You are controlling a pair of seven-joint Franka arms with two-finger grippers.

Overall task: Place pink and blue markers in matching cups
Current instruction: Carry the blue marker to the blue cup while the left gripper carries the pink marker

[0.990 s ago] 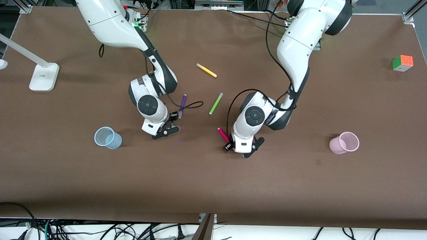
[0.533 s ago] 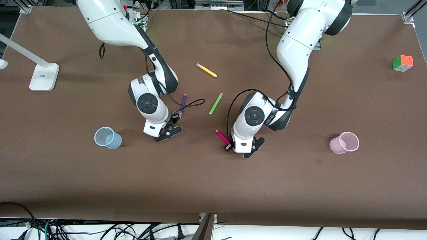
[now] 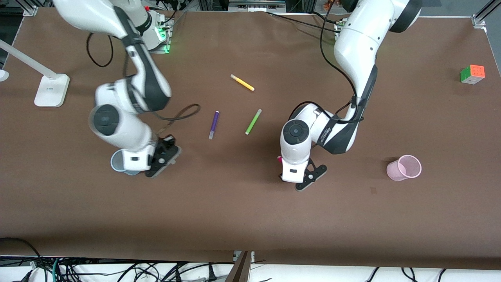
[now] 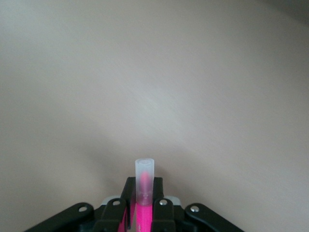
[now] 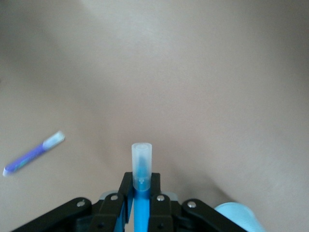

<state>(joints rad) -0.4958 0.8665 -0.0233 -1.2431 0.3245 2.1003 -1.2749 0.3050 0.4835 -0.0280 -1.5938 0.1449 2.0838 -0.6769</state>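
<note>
From my console I see the right gripper (image 5: pixel 140 205) clenched on the blue marker (image 5: pixel 141 193), a slim smooth barrel that ends in a pale, frosted translucent cap sticking out past the black fingers (image 5: pixel 126 198). In the front view that right gripper (image 3: pixel 146 166) hangs over the light blue cup (image 3: pixel 117 162), a small translucent plastic cup with ribbed walls, of which only part of the rim shows from under the wrist (the same cup peeks in as a rounded pale blue edge (image 5: pixel 239 215) in the right wrist view). The left gripper (image 4: pixel 141 208) is closed on the pink marker (image 4: pixel 143 186), a magenta stick with the same cloudy cap; in the front view the left gripper (image 3: pixel 291 176) is over bare table (image 3: pixel 250 219) near the middle, with just a sliver of the pink marker (image 3: pixel 279 159) visible at its side. The light pink cup (image 3: pixel 404 167), ribbed and translucent too, stands toward the left arm's end of the table, well apart from that gripper. The table is covered in a matte brown sheet. On it lie a purple marker (image 3: pixel 213 124), a lime-green marker (image 3: pixel 253 122) beside it, and a yellow marker (image 3: pixel 242 82) farther from the front camera than both.
</note>
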